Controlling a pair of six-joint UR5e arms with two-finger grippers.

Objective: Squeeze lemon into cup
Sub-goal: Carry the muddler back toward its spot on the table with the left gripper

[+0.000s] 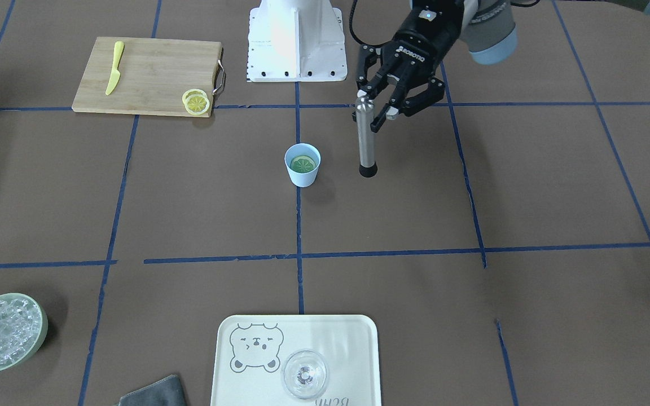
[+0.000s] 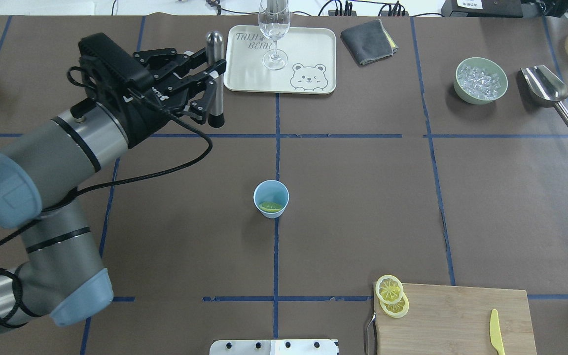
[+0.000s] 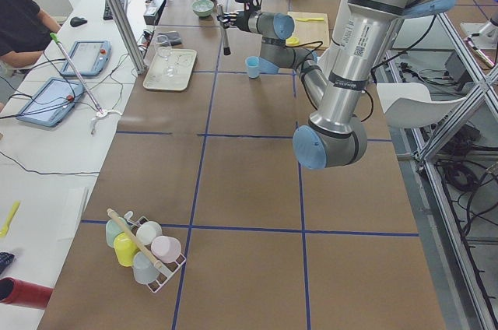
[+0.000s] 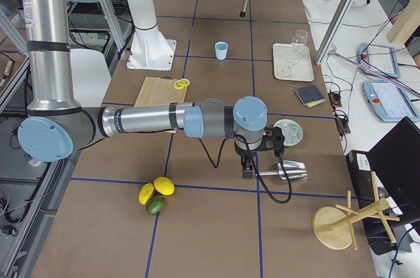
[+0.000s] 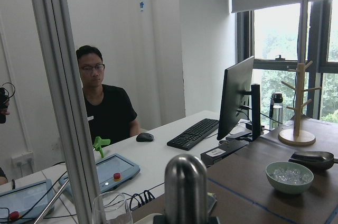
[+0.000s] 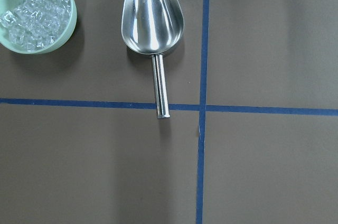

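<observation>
The light-blue cup (image 1: 302,175) stands at the table's middle; it also shows in the overhead view (image 2: 270,193). A lemon slice (image 1: 304,164) lies inside it, also seen from overhead (image 2: 270,206). Two more lemon slices (image 1: 196,102) lie on the corner of the wooden cutting board (image 1: 150,73). My left gripper (image 1: 377,104) is closed on the top of an upright steel muddler (image 1: 365,141), which it holds above the table beside the cup. My right gripper (image 4: 248,168) hovers over a steel scoop (image 6: 152,18); it is open.
A yellow knife (image 1: 114,67) lies on the board. A green bowl of ice (image 2: 480,80) sits next to the scoop. A bear tray (image 1: 353,338) holds a clear glass (image 1: 304,374). A grey cloth (image 2: 369,35) lies beside the tray.
</observation>
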